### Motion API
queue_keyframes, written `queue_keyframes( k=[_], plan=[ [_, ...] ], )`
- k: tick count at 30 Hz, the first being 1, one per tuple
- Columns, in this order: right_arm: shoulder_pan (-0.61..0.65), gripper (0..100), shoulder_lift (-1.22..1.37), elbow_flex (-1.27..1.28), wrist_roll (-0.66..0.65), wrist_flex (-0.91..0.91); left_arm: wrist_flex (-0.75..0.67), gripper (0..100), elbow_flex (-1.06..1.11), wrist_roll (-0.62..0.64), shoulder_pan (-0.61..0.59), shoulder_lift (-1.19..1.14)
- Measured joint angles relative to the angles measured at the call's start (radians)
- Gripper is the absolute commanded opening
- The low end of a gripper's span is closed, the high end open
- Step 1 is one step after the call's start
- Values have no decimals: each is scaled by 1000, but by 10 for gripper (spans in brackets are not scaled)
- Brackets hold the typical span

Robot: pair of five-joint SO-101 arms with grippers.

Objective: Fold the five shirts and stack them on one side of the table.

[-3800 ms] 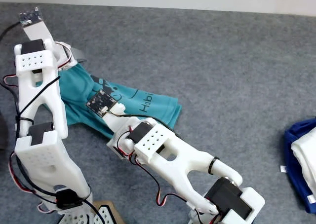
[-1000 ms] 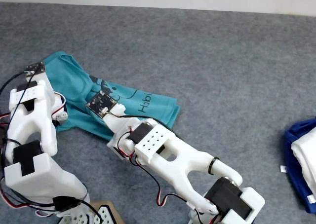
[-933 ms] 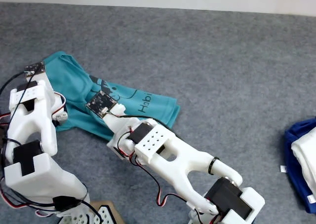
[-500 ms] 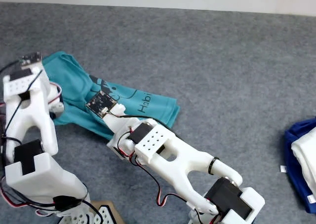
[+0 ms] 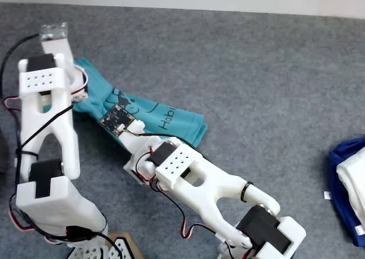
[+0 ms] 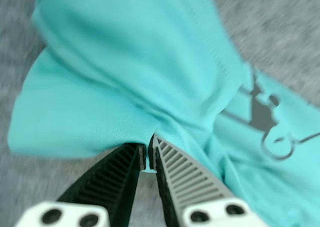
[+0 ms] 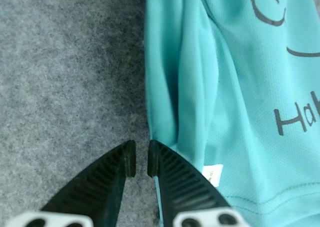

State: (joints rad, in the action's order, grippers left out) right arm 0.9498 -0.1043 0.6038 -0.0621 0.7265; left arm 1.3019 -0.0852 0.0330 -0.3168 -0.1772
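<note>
Grey felt table [image 5: 256, 71] bears a teal shirt [image 5: 168, 121] and, seemingly, folded shirts [image 5: 343, 163].

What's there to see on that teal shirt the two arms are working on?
The teal shirt looks like a fine-meshed sports knit with a dark printed drawing and lettering and a small white label by a hem. It lies loosely folded and creased in a long strip on the grey carpeted table. The left tool is shut, pinching a bunched fold at one end; the right tool sits at the shirt's long folded edge.
</note>
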Motion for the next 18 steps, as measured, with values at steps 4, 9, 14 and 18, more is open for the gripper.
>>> queue_keyframes(
  k=[4,9,14,18],
  plan=[
    [0,63,0,0,0,0,-89,10,48,0,8,0],
    [0,63,0,0,0,0,-112,7,135,-34,8,0],
    [0,67,0,0,-37,0,-118,7,158,-74,8,0],
    [-23,129,0,0,-110,32,-118,7,158,-74,8,0]
  ],
)
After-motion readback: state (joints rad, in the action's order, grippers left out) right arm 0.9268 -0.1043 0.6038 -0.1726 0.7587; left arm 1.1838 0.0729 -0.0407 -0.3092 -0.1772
